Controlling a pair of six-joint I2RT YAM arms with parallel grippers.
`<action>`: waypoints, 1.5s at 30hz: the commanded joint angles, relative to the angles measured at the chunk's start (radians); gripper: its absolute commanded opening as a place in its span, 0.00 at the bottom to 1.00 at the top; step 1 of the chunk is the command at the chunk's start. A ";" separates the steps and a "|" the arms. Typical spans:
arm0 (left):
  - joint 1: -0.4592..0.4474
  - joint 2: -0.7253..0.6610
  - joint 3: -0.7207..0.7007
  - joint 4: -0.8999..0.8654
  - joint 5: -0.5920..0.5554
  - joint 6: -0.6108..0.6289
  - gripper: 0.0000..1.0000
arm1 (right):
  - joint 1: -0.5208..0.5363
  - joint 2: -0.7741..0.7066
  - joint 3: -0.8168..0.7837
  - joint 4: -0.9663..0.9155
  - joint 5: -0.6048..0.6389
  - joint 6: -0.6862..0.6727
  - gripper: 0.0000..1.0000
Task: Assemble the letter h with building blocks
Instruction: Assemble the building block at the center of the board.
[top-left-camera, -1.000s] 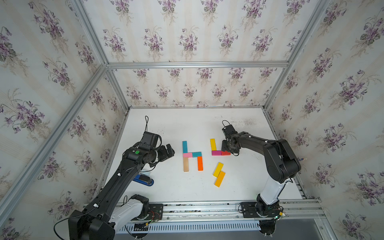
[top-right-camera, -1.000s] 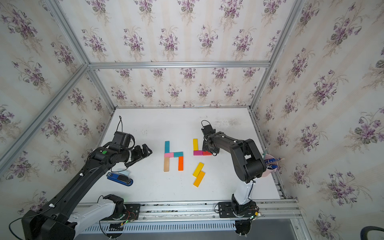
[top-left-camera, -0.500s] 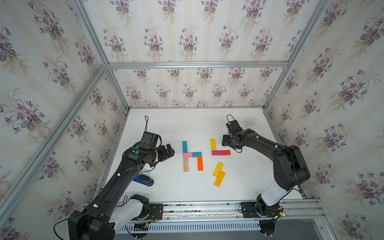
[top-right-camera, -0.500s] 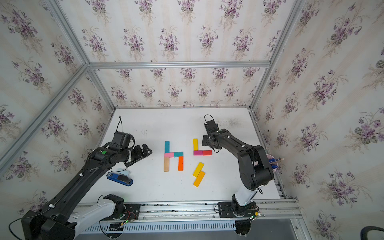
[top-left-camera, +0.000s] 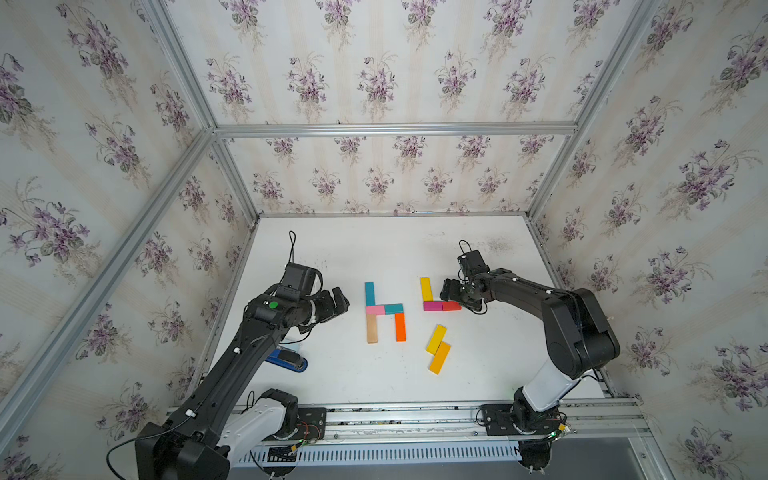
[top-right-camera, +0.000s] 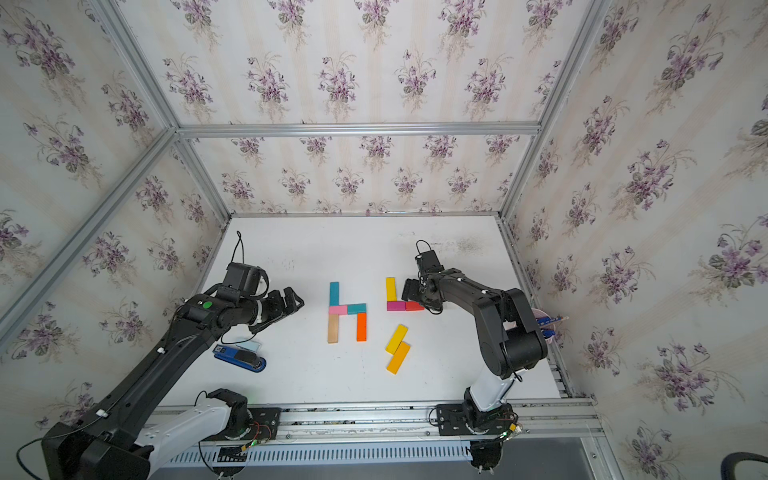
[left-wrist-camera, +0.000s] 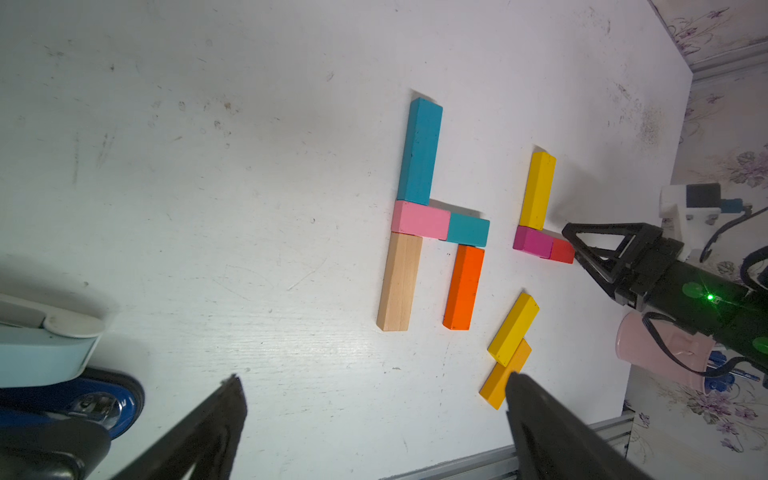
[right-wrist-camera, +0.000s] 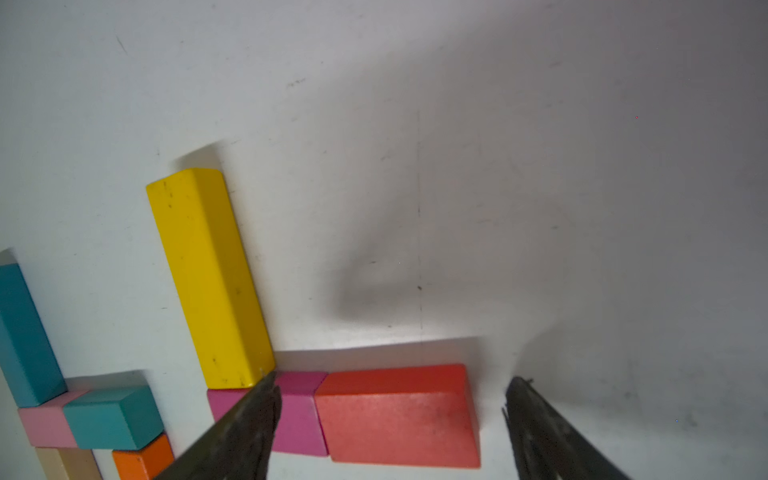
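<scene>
Two grippers, both gaping: right gripper (right-wrist-camera: 390, 379) straddling the short red wooden block (right-wrist-camera: 399, 415) without pinching (short magenta wooden block (right-wrist-camera: 297, 415) touching it), left gripper (left-wrist-camera: 372, 377) hovering empty.

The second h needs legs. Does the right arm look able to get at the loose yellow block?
Probably yes: the right gripper is open and empty, with bare table between it and the loose yellow block; only the amber block touches its side.

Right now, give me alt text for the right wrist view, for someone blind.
The right gripper, jaws open, frames a red block lying flat on the white table. The red block abuts a magenta block, which meets a long yellow bar at a right angle.
</scene>
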 joint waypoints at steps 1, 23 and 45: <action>0.002 0.008 0.013 -0.007 0.001 0.016 1.00 | 0.001 0.003 -0.002 0.023 -0.018 0.016 0.86; 0.000 0.011 0.000 0.002 0.002 0.010 1.00 | 0.001 -0.009 -0.016 0.026 -0.033 0.026 0.84; 0.001 0.005 -0.012 0.007 0.002 0.011 1.00 | 0.001 -0.010 -0.018 0.029 -0.047 0.028 0.83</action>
